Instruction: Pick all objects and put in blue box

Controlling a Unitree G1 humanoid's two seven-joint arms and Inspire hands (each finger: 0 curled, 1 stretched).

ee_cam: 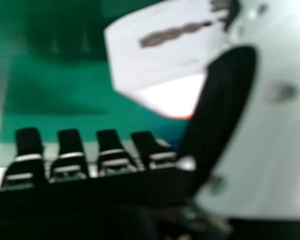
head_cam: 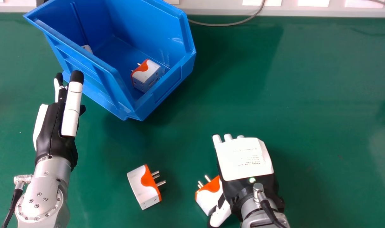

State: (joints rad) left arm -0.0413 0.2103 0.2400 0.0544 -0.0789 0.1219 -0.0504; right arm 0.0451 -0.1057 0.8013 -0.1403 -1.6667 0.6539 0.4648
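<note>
The right hand [head_cam: 243, 161] is over the green surface [head_cam: 322, 95], and its fingers are released, not closed around anything. On its thumb side there is a white and orange plug adapter [head_cam: 208, 196] with metal pins, partly under this hand; the view is blurred here, so I cannot tell for sure if the thumb touches it. The second boxy adapter [head_cam: 143, 186], also white and orange, lies farther to the left of the same hand, well apart. The left hand [head_cam: 53, 133] has straight fingers and holds nothing. Just beside its fingers, to the right, stands the open blue plastic box [head_cam: 167, 28], with another white and orange adapter [head_cam: 146, 76] inside.
</note>
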